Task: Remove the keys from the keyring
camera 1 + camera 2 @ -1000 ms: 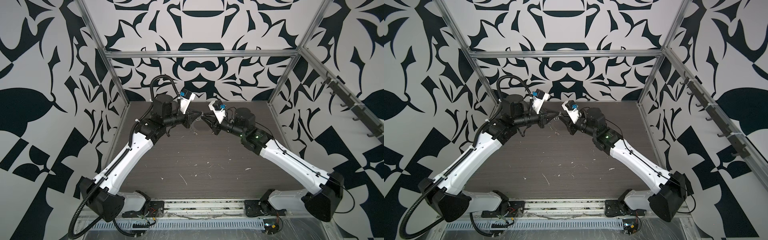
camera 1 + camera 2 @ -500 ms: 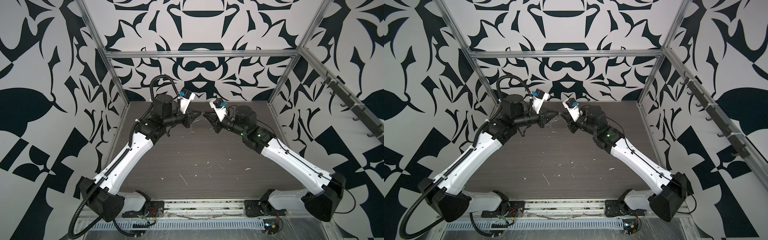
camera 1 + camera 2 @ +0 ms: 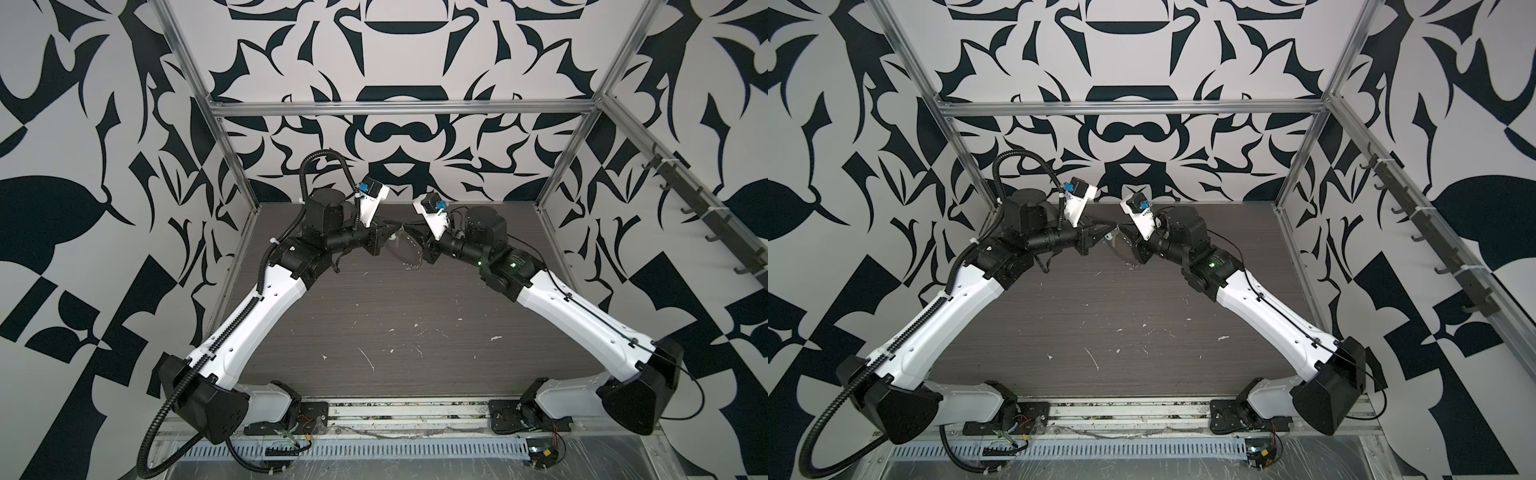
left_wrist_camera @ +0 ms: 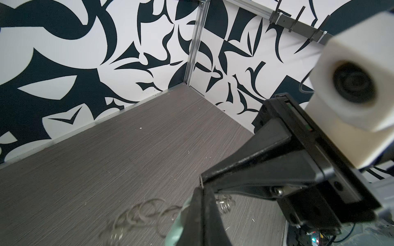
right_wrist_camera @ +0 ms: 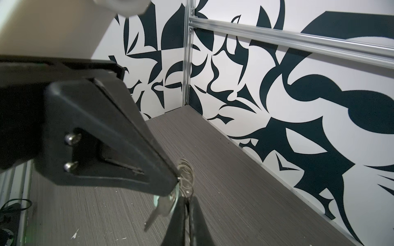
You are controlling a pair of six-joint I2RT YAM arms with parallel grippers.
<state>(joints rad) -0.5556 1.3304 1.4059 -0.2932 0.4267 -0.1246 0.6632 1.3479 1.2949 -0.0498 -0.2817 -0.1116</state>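
Above the far middle of the worktop [image 3: 374, 311], the left tool [image 5: 175, 183] clamps the split-ring fringe of the keyring [image 3: 405, 249], the keys [image 5: 158, 209] dangling from it; the right tool [image 5: 188, 199] is pressed together beside them, grip unclear. Light, stiff, slippery metal, free to swing: likely best pinched at the key's flat head

Up high at the front, both top views stare steeply down over the whole counter [image 3: 382, 332], near-identical. Left wrist camera rides tight behind the left claw [image 4: 201, 196], aimed at the far right corner. Right wrist camera hugs the right claw [image 5: 187, 200], aimed far left. Each wrist view catches the opposite claw, close up.
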